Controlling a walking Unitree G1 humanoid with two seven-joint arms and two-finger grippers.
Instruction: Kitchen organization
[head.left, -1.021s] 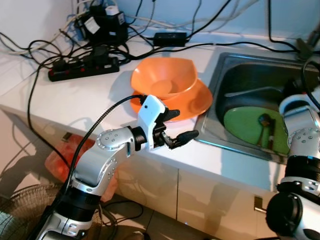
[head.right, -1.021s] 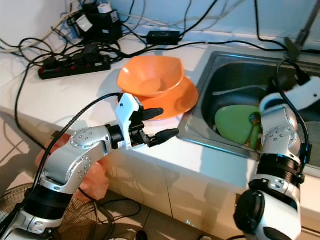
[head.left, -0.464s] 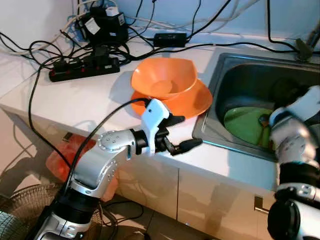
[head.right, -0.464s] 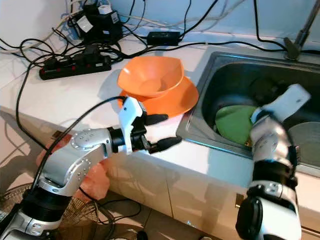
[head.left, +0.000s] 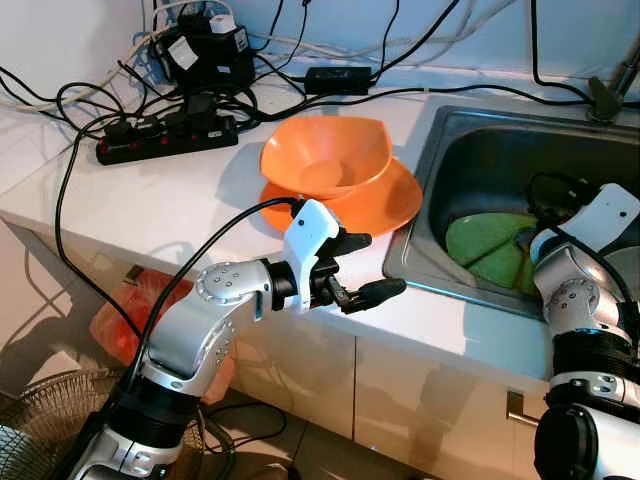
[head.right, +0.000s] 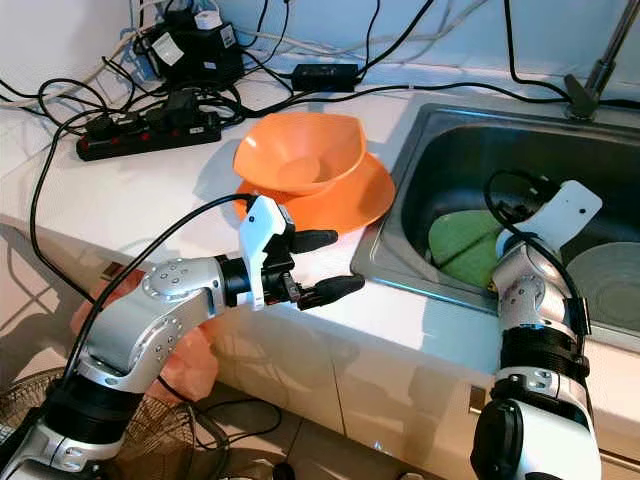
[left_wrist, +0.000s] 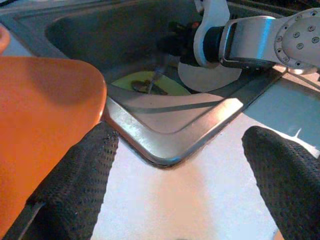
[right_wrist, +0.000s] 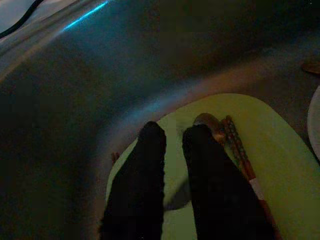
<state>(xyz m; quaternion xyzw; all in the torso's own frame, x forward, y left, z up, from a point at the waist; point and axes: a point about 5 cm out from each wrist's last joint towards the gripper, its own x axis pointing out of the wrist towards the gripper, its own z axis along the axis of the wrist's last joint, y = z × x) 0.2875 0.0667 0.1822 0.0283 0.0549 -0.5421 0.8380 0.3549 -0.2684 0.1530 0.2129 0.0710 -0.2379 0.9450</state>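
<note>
Head camera: the left gripper hovers with fingers spread wide over the white worktop, at the near corner of the steel sink; an orange bowl nested on an orange plate sits just behind it. The right arm reaches down into the sink, above a green plate.

Left wrist camera: both black fingers stand far apart, the orange plate's rim beside one, the sink corner between them.

Right wrist camera: the right gripper shows fingers nearly together, holding nothing, just above the green plate, with a spoon and chopsticks lying beside the fingertips.
</note>
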